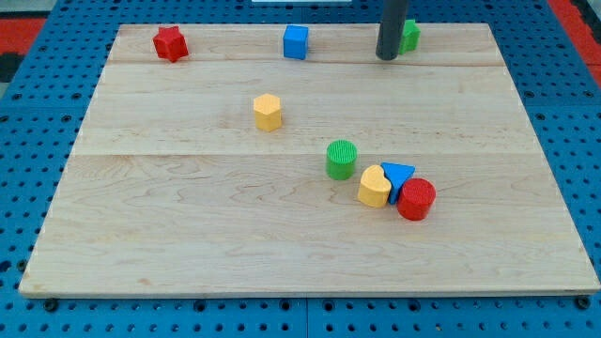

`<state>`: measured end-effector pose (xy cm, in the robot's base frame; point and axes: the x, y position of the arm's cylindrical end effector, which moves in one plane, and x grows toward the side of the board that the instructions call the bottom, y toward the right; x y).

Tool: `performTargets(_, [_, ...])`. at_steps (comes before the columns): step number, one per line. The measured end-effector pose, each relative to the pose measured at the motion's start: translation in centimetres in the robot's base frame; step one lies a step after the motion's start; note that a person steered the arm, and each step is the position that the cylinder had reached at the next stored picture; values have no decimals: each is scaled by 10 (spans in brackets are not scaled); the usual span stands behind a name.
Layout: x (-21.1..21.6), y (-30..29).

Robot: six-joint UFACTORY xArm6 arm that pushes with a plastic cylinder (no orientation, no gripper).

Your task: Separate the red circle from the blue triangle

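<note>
The red circle (416, 199) lies at the view's lower right of the wooden board (188, 225). It touches the blue triangle (398, 175), which sits just up and left of it. A yellow heart-like block (374, 186) touches the blue triangle's left side. My tip (387, 57) is at the view's top, right of centre, far above this cluster. It stands just left of a green block (409, 35) that the rod partly hides.
A green circle (342, 159) sits left of the cluster. A yellow hexagon (268, 112) lies left of centre. A red star (170, 42) and a blue cube (296, 42) stand along the top edge.
</note>
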<state>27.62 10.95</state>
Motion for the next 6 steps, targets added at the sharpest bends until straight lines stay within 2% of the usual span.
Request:
performTargets(2, [71,-9])
performTargets(3, [99,-40])
performTargets(4, [99,-25])
performTargets(5, [133,4])
performTargets(6, [228,40])
